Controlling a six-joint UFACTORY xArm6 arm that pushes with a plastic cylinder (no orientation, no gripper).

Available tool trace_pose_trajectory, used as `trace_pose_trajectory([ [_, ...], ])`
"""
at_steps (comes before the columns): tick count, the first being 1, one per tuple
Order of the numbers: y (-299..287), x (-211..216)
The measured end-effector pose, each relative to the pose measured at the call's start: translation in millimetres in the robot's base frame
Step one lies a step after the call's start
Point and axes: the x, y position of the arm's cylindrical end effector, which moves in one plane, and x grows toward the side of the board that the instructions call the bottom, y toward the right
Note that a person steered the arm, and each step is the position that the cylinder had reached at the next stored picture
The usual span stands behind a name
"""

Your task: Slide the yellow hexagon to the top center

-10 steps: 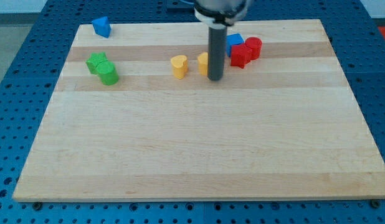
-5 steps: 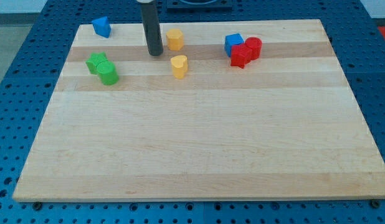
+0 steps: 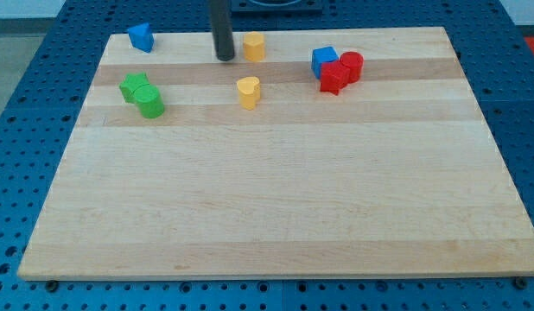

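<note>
The yellow hexagon (image 3: 254,46) sits near the board's top edge, a little left of centre. My tip (image 3: 225,57) stands just to the hexagon's left, close beside it; I cannot tell whether they touch. A yellow heart-shaped block (image 3: 248,91) lies below the hexagon, apart from it and from the rod.
A blue block (image 3: 141,37) sits at the top left corner. A green star (image 3: 133,85) and a green cylinder (image 3: 150,103) touch at the left. A blue cube (image 3: 324,60), a red star-like block (image 3: 333,77) and a red cylinder (image 3: 351,66) cluster at the top right.
The rod swung from right of the hexagon round to its left, then moved up and right. The hexagon moved up and left, then slightly right and further up.
</note>
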Motion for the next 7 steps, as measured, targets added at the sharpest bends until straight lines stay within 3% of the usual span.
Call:
trace_pose_trajectory([
  [7,47.4,-36.4],
])
